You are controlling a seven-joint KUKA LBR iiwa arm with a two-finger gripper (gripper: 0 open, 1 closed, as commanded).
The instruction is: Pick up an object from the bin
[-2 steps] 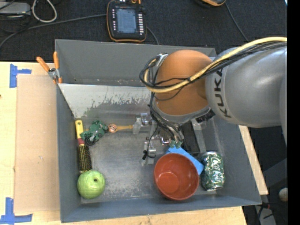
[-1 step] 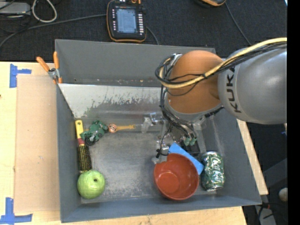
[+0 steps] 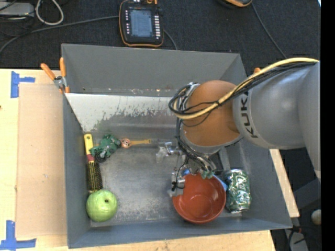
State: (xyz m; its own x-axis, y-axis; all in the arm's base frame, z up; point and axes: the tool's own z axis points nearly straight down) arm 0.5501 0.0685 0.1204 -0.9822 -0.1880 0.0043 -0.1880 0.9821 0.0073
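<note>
The gripper [image 3: 180,180] hangs at the upper-left rim of the round red plastic bowl [image 3: 201,203], in the lower right of the grey metal bin [image 3: 136,230]. The arm's orange cover [image 3: 209,114] hides much of it, so whether it is released or clenched cannot be told. A crushed green-and-silver can [image 3: 238,191] lies just right of the bowl. A green apple [image 3: 101,205] and a yellow-handled black brush [image 3: 92,169] lie close together at the left.

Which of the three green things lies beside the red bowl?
The crushed green can, next to the red bowl; the green apple and green toy lie far off.
</note>
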